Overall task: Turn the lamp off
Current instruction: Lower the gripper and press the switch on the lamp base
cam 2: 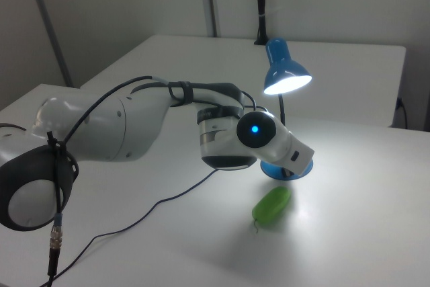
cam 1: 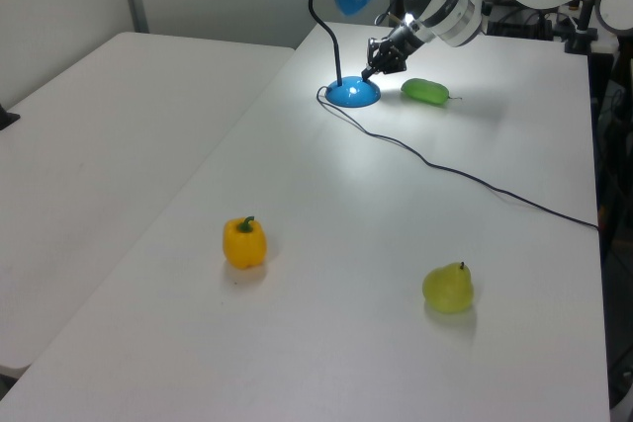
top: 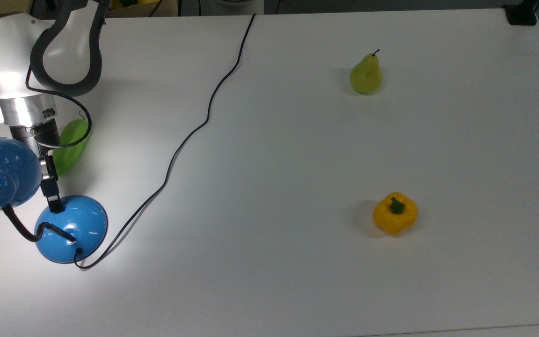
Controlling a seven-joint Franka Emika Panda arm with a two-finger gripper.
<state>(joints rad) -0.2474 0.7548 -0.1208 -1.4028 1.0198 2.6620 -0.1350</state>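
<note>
The arm (cam 2: 134, 132) partly hides the lamp (cam 2: 285, 75) base; the green vegetable (top: 70, 145) is partly covered.

My arm (top: 21, 51) wears smooth white shells with dark grey rounded bands at the joints, then a brushed silver wrist ring (top: 21, 110). A thin black cable (top: 70, 100) loops outside the wrist. In the right view a round blue light (cam 2: 254, 130) glows on the white wrist housing

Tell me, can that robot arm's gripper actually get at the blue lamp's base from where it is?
Probably yes. The gripper already sits at the edge of the lamp base's dome, with nothing between them; the green vegetable lies behind the arm.
</note>
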